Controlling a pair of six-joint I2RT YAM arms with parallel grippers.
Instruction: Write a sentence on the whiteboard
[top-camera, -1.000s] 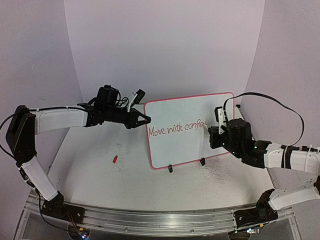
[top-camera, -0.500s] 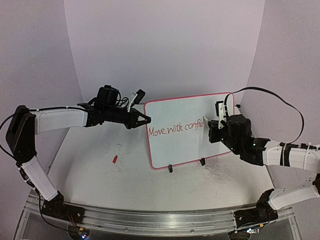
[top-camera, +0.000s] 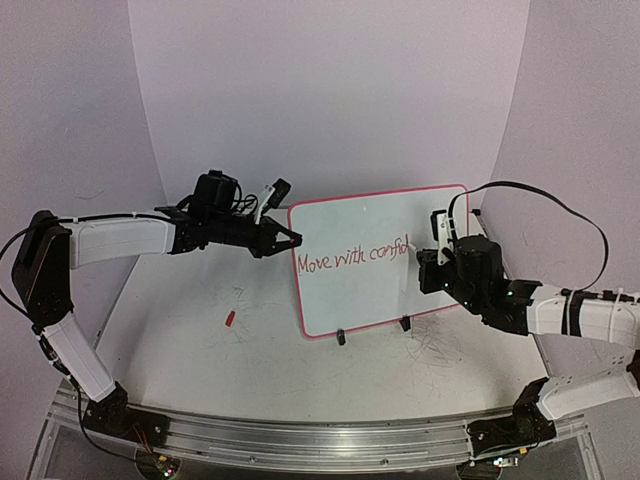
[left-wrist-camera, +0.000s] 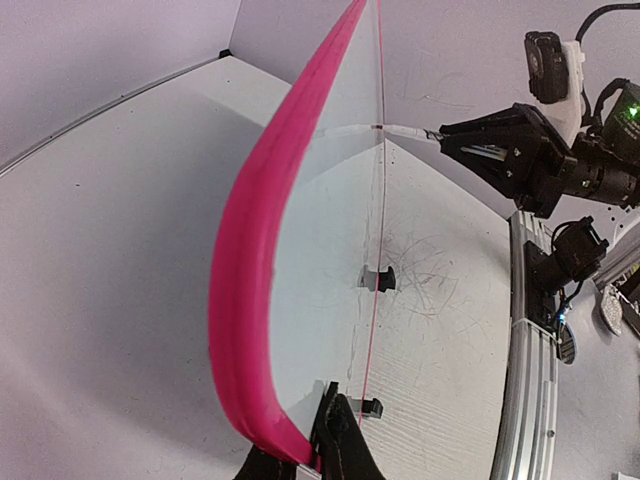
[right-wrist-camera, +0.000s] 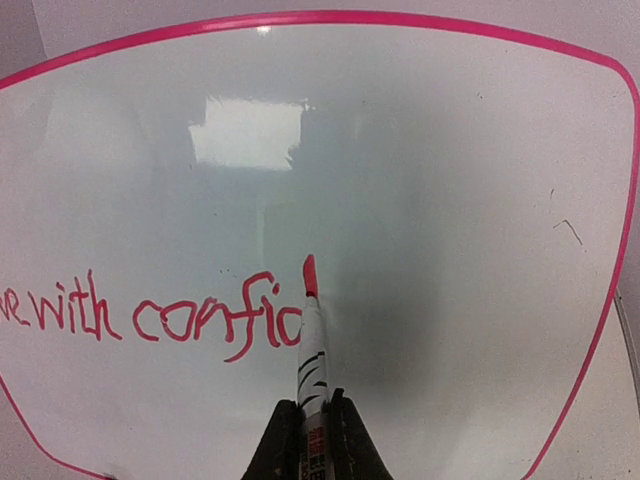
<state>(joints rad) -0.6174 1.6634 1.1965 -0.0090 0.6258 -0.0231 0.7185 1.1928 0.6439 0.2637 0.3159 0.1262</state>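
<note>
The right gripper, clamped on the marker, presses its tip to the whiteboard at the "d" of "confid" in the sentence; keep pressure light, strokes level. The whiteboard stands on the table, left edge pinched in the closed left gripper. A second ago the "d" lacked its stem.

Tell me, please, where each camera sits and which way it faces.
Top external: above and behind the bases, looking down the table at the upright whiteboard; both arms, left pincer and right pincer show.
Left wrist: at the whiteboard's left edge, looking along it toward the right arm; own pincer tips at bottom.
Right wrist: facing the board's front and the sentence; its own pincer holds the marker.
Shared: both wrist views show the marker at the board.
</note>
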